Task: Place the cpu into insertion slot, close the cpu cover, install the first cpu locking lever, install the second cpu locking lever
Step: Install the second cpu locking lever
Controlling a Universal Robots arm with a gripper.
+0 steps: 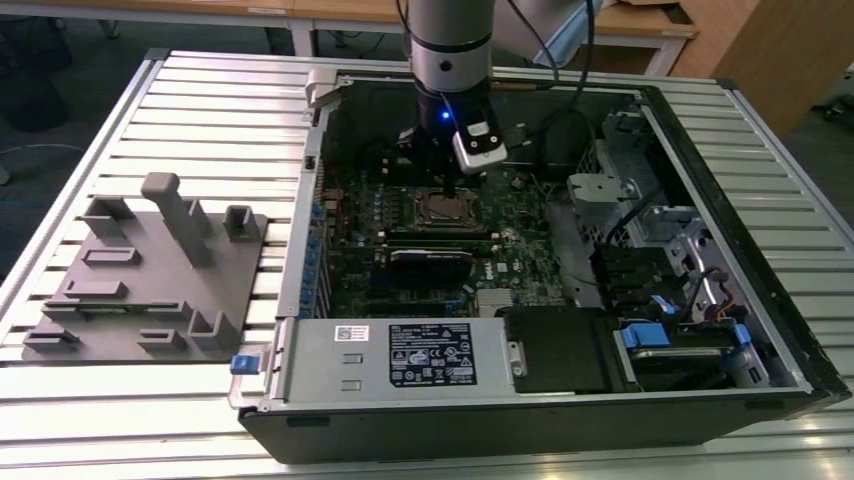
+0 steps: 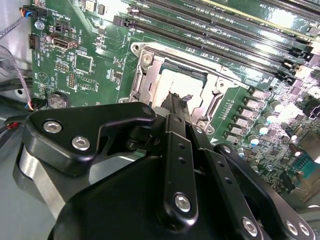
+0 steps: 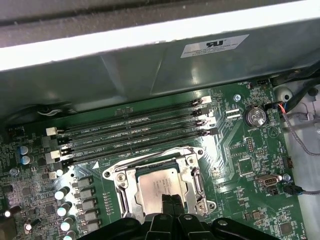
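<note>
First wrist view: your gripper [image 3: 171,201] stands directly over the socket, its two fingertips pressed together into one narrow point with nothing pinched between them. Held this way they act as a slim probe that fits inside the metal frame without fouling it. The tips rest on, or just above, the near edge of the cpu [image 3: 159,183], whose silvery-grey top lies flat in the insertion slot [image 3: 131,197]; you cannot tell from these pictures whether they actually touch.

The cpu cover [image 3: 189,154] lies down around the chip, its square window leaving the metal top exposed, so judge the placing and closing steps as done. A thin wire lever runs along the frame's far side; whether it is hooked home is too fine to tell.

In the second wrist view the same fingers [image 2: 176,107] point down at the chip. Beside the socket run the long memory slots [image 3: 135,131], well clear of the tips.

In the exterior view the arm [image 1: 447,40] reaches straight down into the open computer case [image 1: 747,250], which lies on its side on a slatted table [image 1: 200,110] so the board faces up for vertical approach.
</note>
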